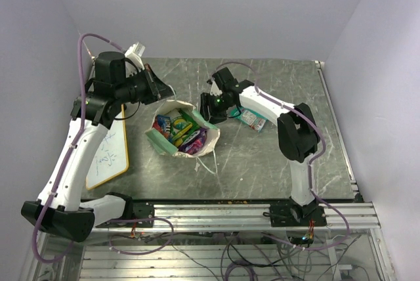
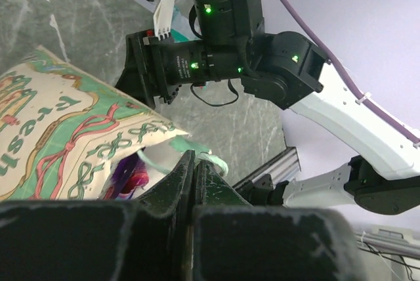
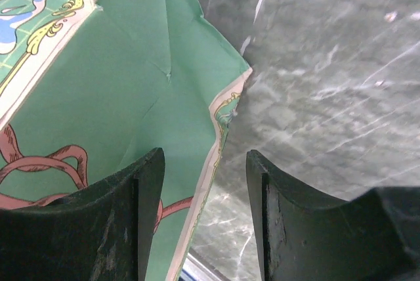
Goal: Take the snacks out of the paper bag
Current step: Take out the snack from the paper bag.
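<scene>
Paper bag (image 1: 163,144) sits mid tabletop (image 1: 275,163), mouth open, snacks (image 1: 178,129) inside; one green-white pkt (image 1: 252,119) lies just right of it.
L pincer (image 2: 194,161) squeezed tight on bag's far-left rim; R pincer (image 3: 205,156) half open, fingers either side of the right rim edge.

Snacks (image 1: 180,130) in paper bag (image 1: 159,142), packet (image 1: 252,119) right.

Overhead, close wrists; shared paper bag (image 1: 159,142)

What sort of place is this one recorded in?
Probably a lab test cell, not a home: left arm and right arm bolted to an aluminium rail, plain walls boxing in the tabletop, loose cables below.
</scene>
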Tool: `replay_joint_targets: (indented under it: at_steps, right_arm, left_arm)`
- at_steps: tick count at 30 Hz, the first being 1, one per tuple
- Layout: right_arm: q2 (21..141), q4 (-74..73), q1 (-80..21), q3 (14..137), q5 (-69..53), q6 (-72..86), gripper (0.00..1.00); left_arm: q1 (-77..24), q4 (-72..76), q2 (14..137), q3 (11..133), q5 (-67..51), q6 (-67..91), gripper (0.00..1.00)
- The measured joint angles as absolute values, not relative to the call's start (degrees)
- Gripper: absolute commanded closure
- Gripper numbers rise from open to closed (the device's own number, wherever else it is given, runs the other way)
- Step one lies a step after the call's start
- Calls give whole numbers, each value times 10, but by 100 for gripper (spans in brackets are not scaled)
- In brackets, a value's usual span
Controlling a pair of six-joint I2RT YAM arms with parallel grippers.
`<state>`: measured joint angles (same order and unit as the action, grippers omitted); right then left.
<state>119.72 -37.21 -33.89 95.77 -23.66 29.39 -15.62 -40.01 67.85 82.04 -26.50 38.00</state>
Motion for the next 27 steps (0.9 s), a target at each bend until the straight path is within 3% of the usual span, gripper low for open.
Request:
replay_joint_targets:
  at_steps: [8, 18, 23, 27]
  right_arm:
    - [1103, -354, -335, 860, -220, 297, 44]
    - [915, -411, -249, 808, -166, 169, 36]
    - [789, -359, -303, 802, -189, 97, 25]
    - [733, -294, -368, 784, -235, 13, 29]
  left_arm:
    - [-156, -387, 649, 787, -307, 406, 93]
    - [-156, -332, 598, 700, -356, 464, 93]
    - [-156, -317, 596, 695, -374, 484, 93]
    - [-156, -289, 590, 690, -394, 505, 93]
